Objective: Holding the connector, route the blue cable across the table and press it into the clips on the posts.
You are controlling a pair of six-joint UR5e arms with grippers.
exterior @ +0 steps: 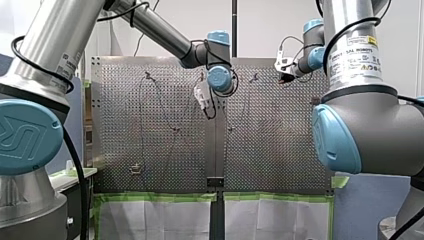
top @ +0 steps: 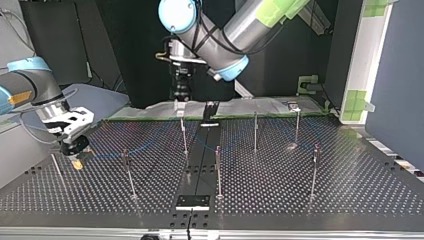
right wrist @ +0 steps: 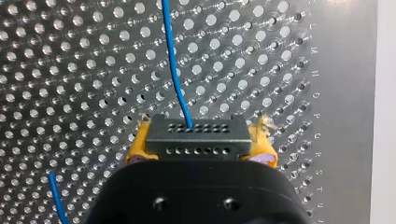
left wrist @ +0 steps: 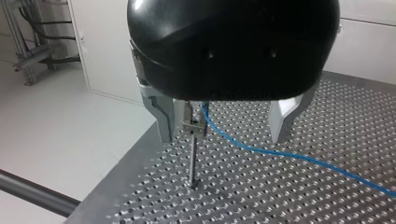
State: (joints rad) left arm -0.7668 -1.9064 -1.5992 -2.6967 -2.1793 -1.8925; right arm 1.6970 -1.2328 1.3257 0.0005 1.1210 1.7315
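My right claw grips the connector above the table, and the blue cable leads from it. My left claw is open around a post, with the cable beside the post's top.

Thin posts stand well apart over the counter, with open lanes between them. One post stands between my left gripper's spread fingers, and the cable leads off from near its top.
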